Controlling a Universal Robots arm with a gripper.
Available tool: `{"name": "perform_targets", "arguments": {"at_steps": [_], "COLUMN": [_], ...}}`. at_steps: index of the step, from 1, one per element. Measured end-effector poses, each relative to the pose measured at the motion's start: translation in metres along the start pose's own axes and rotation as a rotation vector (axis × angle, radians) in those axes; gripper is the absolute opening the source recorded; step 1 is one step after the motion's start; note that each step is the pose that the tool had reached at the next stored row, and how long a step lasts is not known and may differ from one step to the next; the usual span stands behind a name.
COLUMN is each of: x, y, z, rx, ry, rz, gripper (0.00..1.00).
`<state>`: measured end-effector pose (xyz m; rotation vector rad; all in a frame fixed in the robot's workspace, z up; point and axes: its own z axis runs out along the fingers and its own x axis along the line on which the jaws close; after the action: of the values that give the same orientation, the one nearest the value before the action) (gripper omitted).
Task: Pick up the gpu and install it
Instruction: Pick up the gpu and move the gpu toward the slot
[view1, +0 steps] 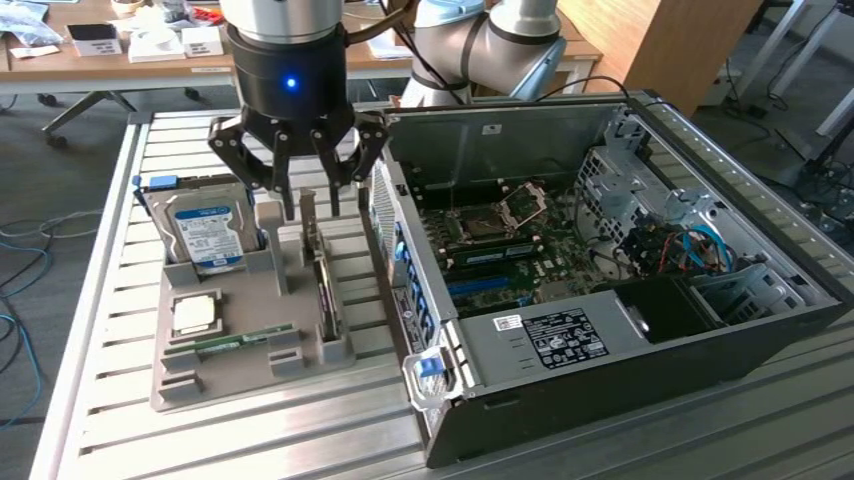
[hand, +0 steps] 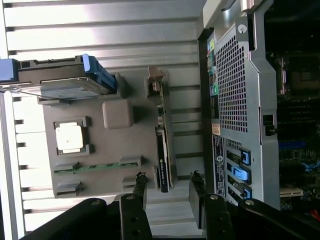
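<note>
Got my pincer (view1: 310, 192) spread wide over the gpu (view1: 322, 272). It stands on edge in a slot along the gray tray's (view1: 240, 378) edge nearest the PC case (view1: 601, 372), probably so the fingers can straddle it.

Counted:
- gpu (view1: 323, 288): one, stood on edge in tray.
- Hard drive (view1: 207, 232): one.
- CPU chip (view1: 195, 315): one.
- RAM stick (view1: 244, 342): one.
- Grey tray (view1: 243, 384): one, carried all four parts.
- Open computer case (view1: 667, 365): one, sat beside tray's edge.
- Power supply (view1: 561, 335): one, sat inside case.
- Gripper (view1: 310, 198): one.
</note>
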<state>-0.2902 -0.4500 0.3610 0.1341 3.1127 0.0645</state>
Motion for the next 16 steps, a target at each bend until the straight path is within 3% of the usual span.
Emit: {"name": "perform_targets", "arguments": {"at_steps": [16], "x": [0.0], "y": [-0.0005], "z": [0.0111], "rx": [0.0], "ry": [0.0], "rz": [0.0], "gripper": [0.47]}}
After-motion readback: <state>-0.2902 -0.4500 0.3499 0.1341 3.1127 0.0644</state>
